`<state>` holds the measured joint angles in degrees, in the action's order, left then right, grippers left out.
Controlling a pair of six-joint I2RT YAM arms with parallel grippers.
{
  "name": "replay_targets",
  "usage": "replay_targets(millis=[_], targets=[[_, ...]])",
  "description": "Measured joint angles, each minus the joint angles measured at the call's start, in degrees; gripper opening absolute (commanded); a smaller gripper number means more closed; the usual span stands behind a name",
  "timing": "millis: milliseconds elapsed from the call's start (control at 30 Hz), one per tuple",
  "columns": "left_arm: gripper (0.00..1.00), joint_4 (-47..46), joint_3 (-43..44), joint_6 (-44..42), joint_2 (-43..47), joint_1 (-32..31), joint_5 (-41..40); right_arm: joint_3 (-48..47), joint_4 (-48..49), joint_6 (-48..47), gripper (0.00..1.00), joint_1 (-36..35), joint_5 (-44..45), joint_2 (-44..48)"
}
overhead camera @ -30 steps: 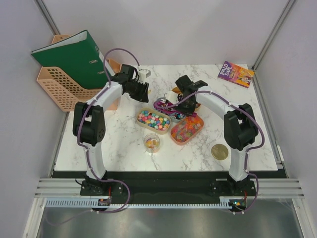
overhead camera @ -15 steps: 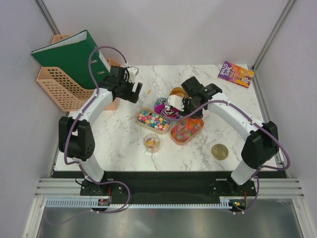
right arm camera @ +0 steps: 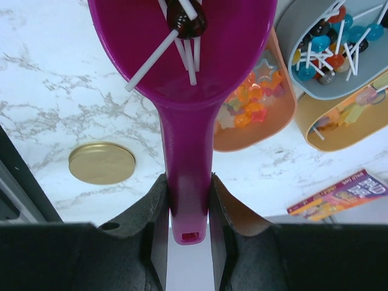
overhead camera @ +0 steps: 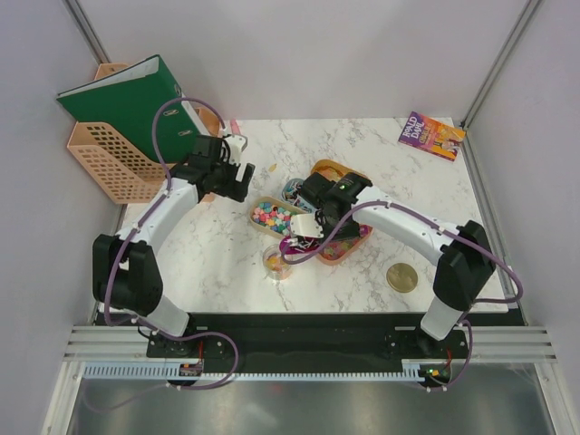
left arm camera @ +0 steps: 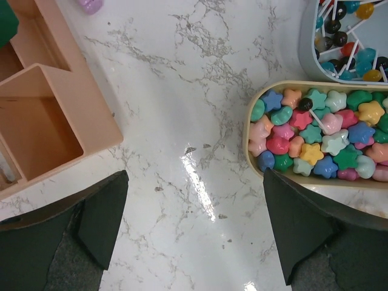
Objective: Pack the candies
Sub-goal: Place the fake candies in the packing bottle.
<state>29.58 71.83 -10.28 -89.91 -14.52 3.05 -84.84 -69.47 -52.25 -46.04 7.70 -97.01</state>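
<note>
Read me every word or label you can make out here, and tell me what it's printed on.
"ROALD DAHL": on the cover of the purple book in the far right corner.
The rest of that cover's print: too small and blurred to read in either view.
Green binder: nothing legible on it.
Nothing else shows readable writing.

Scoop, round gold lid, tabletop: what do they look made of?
Scoop: likely moulded plastic, glossy magenta, uniform colour with soft highlights.
Lid: probably metal, gold with a satin sheen; coated plastic is possible.
Tabletop: white with grey veining, polished, showing light glare; real marble or a printed laminate, cannot tell.
</note>
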Motion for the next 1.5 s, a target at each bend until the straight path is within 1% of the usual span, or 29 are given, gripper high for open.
replay_targets(millis=[300, 667, 867, 1233, 1500], targets=[[0.98, -2.05, -1.6, 0.35, 3.13, 0.0, -1.03, -5.4, -4.09, 0.04, 0.0, -2.27, 8.37, -5.55], [0.98, -3.61, -3.48, 1.49, 3.19, 0.0, -1.44, -9.16, -6.78, -0.07, 0.0, -7.82, 16.72, -7.67], [0.98, -4.31, -3.8, 1.95, 3.3, 0.04, -1.46, -10.95, -7.43, -0.02, 0.0, -9.79, 21.94, -10.34], [0.98, -5.62, -4.28, 2.51, 4.46, 0.04, -1.46, -11.02, -7.5, -1.99, 0.0, -12.87, 31.5, -10.73], [0.98, -6.08, -4.74, 3.06, 4.52, 0.04, -1.44, -12.57, -7.76, -3.5, 0.0, -13.92, 35.54, -10.73]])
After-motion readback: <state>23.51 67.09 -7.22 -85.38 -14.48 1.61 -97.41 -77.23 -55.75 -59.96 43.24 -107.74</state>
